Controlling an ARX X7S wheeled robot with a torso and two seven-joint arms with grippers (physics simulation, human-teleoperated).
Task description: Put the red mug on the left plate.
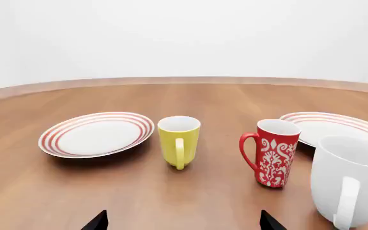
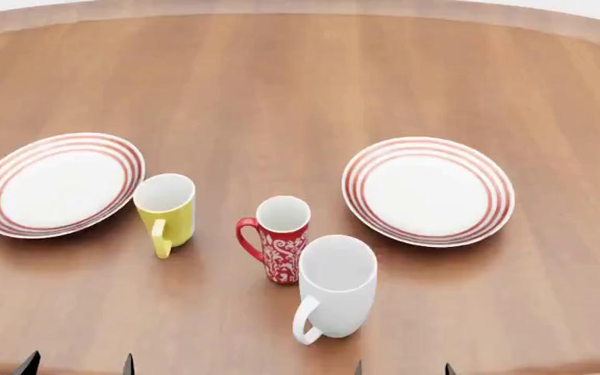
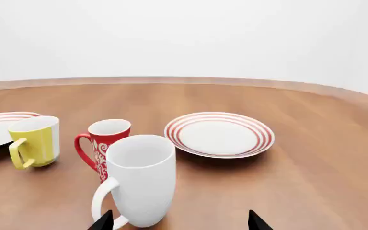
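Down at the near edge of the wooden table, only the dark fingertips of the 2 claws poke into sight. The left claw has its tips spread wide with nothing between them, and the right claw is the same — parted, empty, touching nothing.

Closest to the right claw stands the white mug, plain and bulky, upright, its handle turned toward the robot. Just beyond it, nearly touching in the head view, is the red mug with its white scroll pattern; it stands upright on the bare wood, handle pointing to the robot's left, and sits on neither plate. From the right wrist camera the white mug covers part of it.

A little further to the robot's left is the yellow mug, upright too, its handle facing the robot. Just beside it — close but not touching, judging by the left wrist view — lies the left plate, white with thin red rings at the rim and nothing on it. The right plate, its twin, lies well apart on the other side of the mugs, also bare.
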